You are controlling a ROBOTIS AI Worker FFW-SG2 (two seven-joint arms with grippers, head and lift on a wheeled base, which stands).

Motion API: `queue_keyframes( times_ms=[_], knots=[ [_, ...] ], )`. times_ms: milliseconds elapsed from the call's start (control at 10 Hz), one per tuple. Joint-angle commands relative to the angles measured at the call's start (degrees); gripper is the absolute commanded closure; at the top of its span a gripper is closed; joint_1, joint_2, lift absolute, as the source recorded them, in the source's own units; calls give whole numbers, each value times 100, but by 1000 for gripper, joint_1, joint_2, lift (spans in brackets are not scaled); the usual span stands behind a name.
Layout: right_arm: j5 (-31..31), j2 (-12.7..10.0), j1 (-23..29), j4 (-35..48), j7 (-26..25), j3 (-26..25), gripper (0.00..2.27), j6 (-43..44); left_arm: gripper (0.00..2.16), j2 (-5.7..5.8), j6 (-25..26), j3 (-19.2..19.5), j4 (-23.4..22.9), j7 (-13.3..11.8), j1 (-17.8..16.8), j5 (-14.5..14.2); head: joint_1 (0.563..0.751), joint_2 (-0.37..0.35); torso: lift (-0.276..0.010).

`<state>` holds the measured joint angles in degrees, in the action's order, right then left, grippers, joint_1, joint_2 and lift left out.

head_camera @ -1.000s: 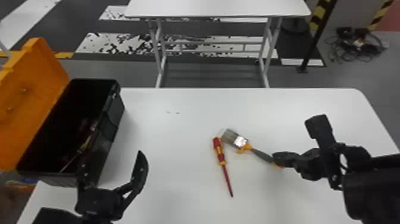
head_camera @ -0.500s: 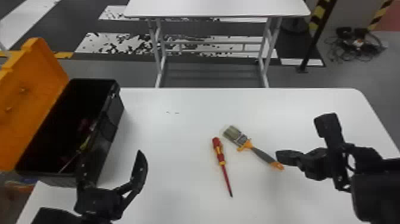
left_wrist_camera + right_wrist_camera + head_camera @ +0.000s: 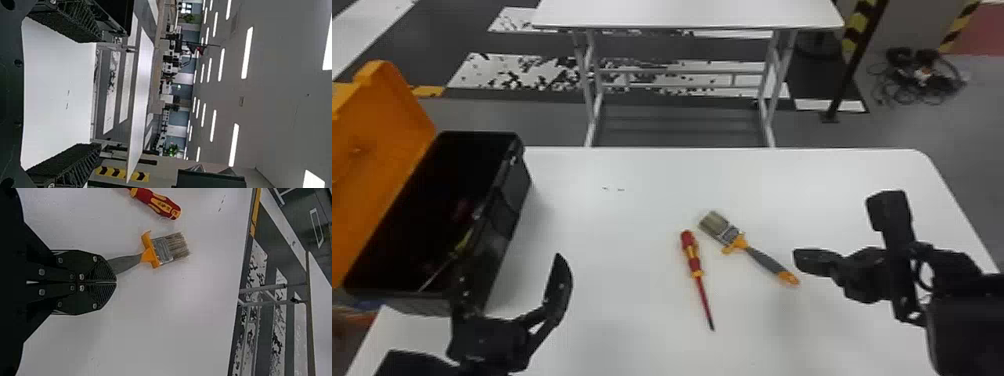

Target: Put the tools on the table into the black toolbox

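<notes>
In the head view we see the brush [image 3: 766,260] on the surface [image 3: 632,250], bristles far-left, handle near-right; left of it, the screwdriver [image 3: 694,257] points its tip near, slightly right. Our left end effector [image 3: 511,272] is wide; our right end effector [image 3: 797,261] is by the brush handle. In the right wrist view, its fingers meet, narrow.

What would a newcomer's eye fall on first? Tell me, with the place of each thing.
Probably the raised orange lid of the black toolbox, at the robot's left end of the white table. Next, the red-and-yellow screwdriver near the table's middle, with the paintbrush lying just to its right. The shut right gripper hangs above the table by the brush's handle end.
</notes>
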<state>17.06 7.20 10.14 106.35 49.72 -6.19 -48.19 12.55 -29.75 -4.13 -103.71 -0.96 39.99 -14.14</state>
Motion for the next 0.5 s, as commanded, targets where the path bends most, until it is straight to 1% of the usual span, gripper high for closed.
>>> queue_keyframes(
  times_ms=[0, 100, 200, 300, 400],
  knots=[
    [-19, -9, 49, 44, -59, 39, 1889, 24, 33, -7, 0, 0, 0, -1, 0, 8, 695, 16, -75],
    [-19, -9, 49, 97, -59, 83, 1615, -64, 33, -7, 18, 0, 9, -1, 0, 8, 695, 16, -75],
    [-19, -17, 49, 132, -59, 153, 839, -169, 33, -7, 18, 0, 18, -1, 0, 8, 695, 20, -75],
    [7, -26, 49, 185, -156, 232, 157, -415, 33, -7, 18, 0, 18, -1, 0, 8, 695, 27, -75],
    [69, -44, 41, 194, -261, 320, 63, -451, 33, -7, 18, 0, 18, -1, 0, 8, 695, 33, -75]
  ],
)
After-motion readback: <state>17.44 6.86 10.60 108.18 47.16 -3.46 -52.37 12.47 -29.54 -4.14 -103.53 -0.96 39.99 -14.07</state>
